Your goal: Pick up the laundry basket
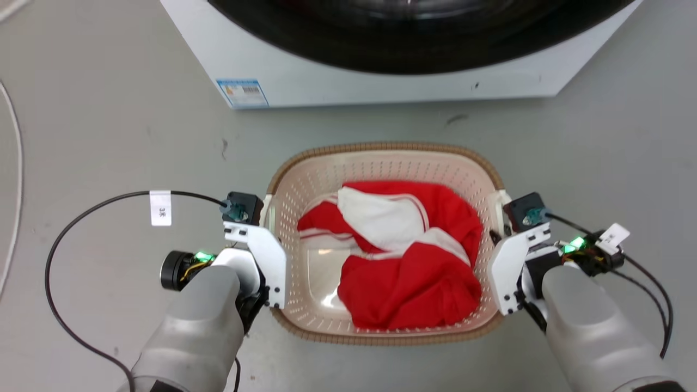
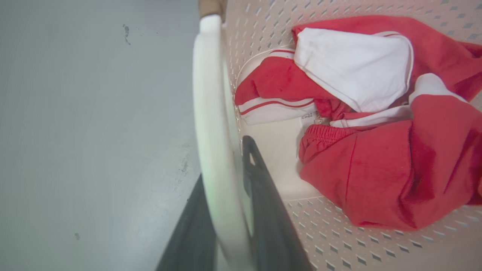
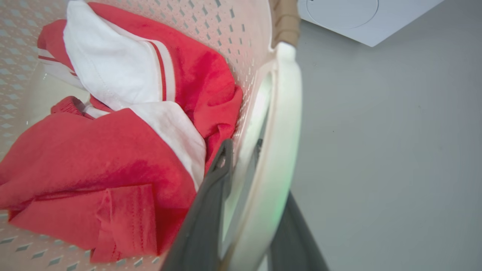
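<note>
The laundry basket [image 1: 326,174], cream perforated plastic with a brown woven rim, is held up off the grey floor in front of me. Red and white clothes [image 1: 414,256] lie inside it. My left gripper [image 2: 222,165] straddles the basket's white left handle [image 2: 211,113]. One dark finger is inside the basket wall, the other outside, and both press on the handle. My right gripper [image 3: 256,169] holds the white right handle [image 3: 282,124] the same way. In the head view both white wrist mounts [image 1: 261,250] sit tight against the basket's sides.
A white washer [image 1: 381,81] with a dark round door stands just beyond the basket. Black cables [image 1: 81,218] loop from both wrists over the floor. A thin white cord [image 1: 16,141] runs along the far left. Bare grey floor lies on either side.
</note>
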Available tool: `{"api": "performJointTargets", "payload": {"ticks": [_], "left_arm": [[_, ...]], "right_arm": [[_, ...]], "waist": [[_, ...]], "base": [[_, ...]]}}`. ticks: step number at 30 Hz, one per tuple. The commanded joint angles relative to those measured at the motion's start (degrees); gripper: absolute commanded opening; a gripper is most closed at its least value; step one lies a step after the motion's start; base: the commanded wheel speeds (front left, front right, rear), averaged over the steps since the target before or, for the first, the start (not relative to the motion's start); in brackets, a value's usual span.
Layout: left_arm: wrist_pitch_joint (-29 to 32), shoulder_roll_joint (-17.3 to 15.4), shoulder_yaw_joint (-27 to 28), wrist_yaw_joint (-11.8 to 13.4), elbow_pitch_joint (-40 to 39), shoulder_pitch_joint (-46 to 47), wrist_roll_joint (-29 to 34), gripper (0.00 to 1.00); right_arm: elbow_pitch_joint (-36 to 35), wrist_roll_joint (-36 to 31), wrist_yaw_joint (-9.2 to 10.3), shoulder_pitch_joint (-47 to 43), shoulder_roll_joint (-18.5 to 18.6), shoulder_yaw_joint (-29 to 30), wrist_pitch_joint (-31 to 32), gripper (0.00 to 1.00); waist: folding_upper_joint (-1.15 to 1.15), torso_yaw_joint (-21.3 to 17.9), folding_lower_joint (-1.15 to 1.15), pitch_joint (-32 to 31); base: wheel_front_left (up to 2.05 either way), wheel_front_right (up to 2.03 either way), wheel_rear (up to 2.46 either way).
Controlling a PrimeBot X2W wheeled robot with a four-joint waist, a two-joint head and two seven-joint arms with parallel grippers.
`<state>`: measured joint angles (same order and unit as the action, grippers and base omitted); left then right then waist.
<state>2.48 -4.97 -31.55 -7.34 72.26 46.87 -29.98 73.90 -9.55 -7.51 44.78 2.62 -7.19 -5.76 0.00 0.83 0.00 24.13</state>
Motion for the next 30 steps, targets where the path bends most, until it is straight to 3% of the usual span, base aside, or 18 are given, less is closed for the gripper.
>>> {"api": "performJointTargets", "payload": {"ticks": [1,15,30], "left_arm": [[0.6,-0.8,-0.7,-0.1,-0.3,-1.1,-0.4,0.0],[7.8,-3.1,-6.4,-0.1,-2.5,-5.9,-7.4,0.0],[13.9,-5.2,-11.6,-0.1,-3.6,-9.6,-13.3,0.0]], "right_arm": [[-0.2,1.3,0.04,-1.0,0.5,-1.7,0.5,0.0],[-1.3,18.2,-0.01,-5.5,0.4,-19.1,7.9,0.0],[-1.2,29.2,-0.05,-9.6,0.8,-29.7,14.1,0.0]], "waist": [[0.0,0.1,0.0,-3.2],[0.0,-0.6,0.0,-14.2],[0.0,-0.8,0.0,-22.6]], "base": [[0.0,0.0,0.0],[0.0,0.0,0.0],[0.0,0.0,0.0]]}}
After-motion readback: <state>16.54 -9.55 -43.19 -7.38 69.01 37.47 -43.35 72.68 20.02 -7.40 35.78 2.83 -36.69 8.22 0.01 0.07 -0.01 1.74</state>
